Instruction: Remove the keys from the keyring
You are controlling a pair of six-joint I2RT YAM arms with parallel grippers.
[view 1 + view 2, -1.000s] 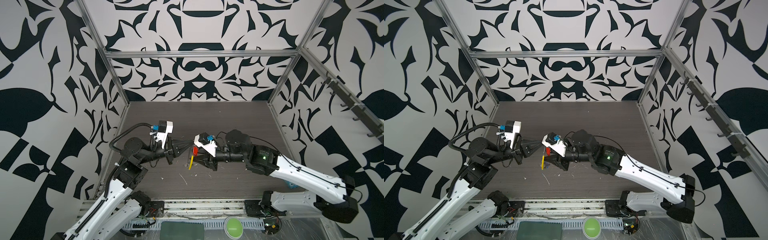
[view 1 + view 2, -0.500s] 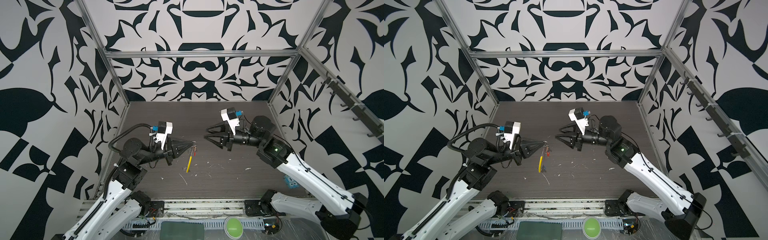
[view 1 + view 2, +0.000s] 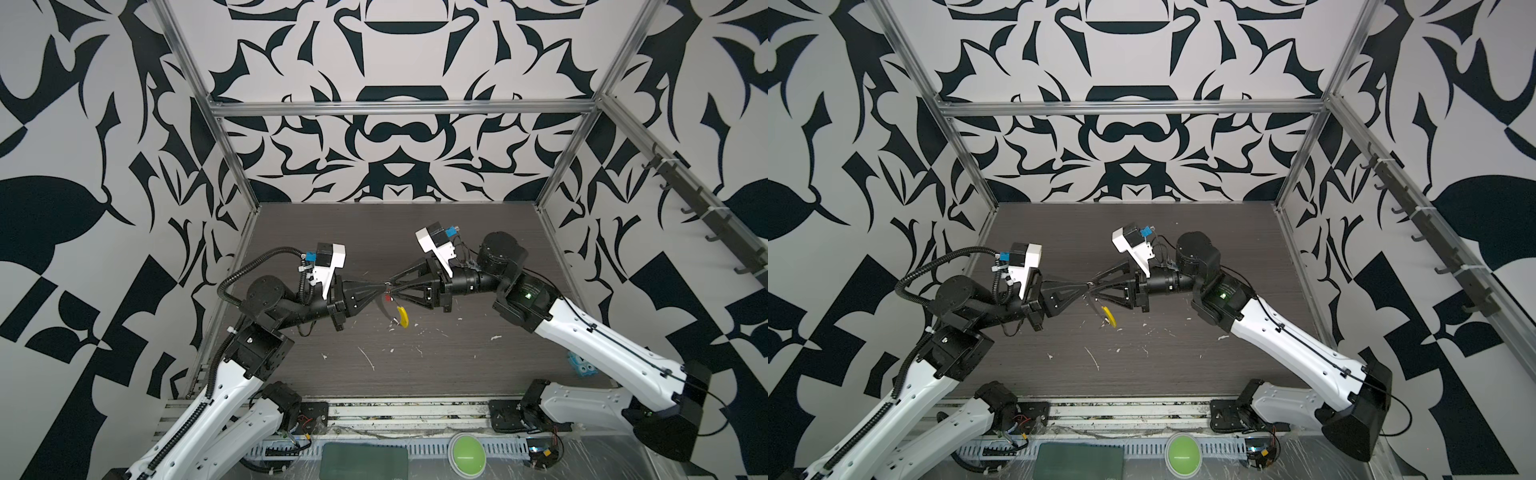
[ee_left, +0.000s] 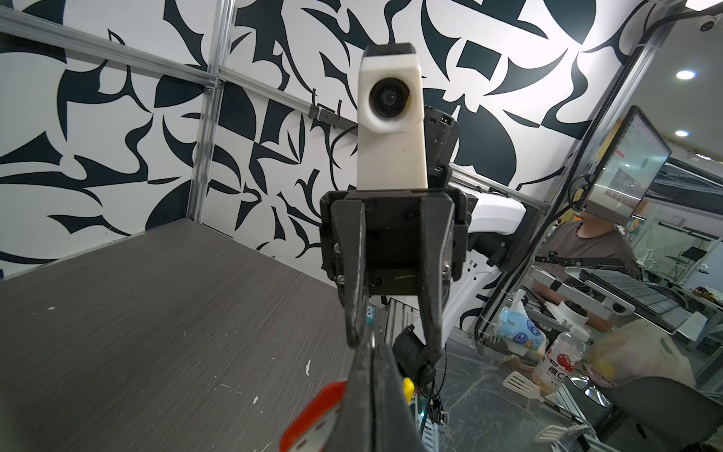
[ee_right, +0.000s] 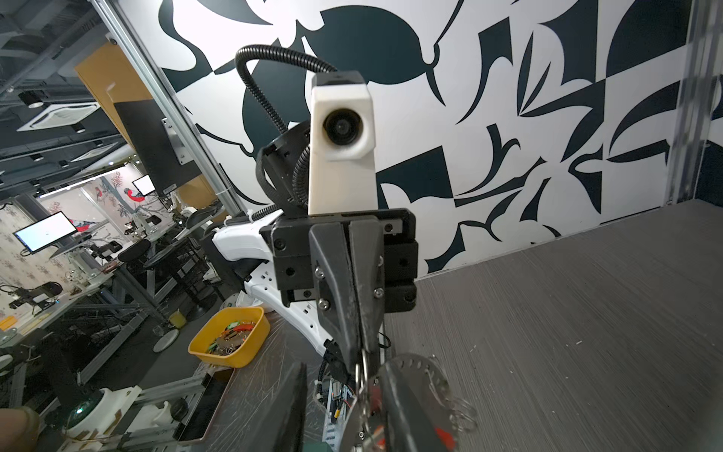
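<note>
My left gripper [image 3: 384, 286] is shut on the keyring [image 3: 388, 309], a thin grey wire loop that hangs below its tips above the table. The loop's yellow sleeve [image 3: 402, 316] [image 3: 1109, 318] dangles lowest. A red-headed key [image 3: 387, 297] hangs on the loop right at the tips; its head [image 4: 317, 415] shows at the left wrist view's lower edge, left of the fingers. My right gripper [image 3: 392, 289] meets the left one tip to tip, jaws open. In the right wrist view the loop's notched grey arc [image 5: 426, 371] curves round one of its fingers [image 5: 399, 407], and the other finger stands apart.
White scraps [image 3: 368, 357] litter the dark wood-grain table [image 3: 457, 365]. A light-blue block [image 3: 582, 365] lies at the table's right edge beside my right arm. A green button [image 3: 465, 455] sits on the front rail. Patterned walls enclose three sides.
My right gripper pulled away to the back right, then came back to the left gripper's tips with its jaws narrower. The keyring has swung a little to the right.
</note>
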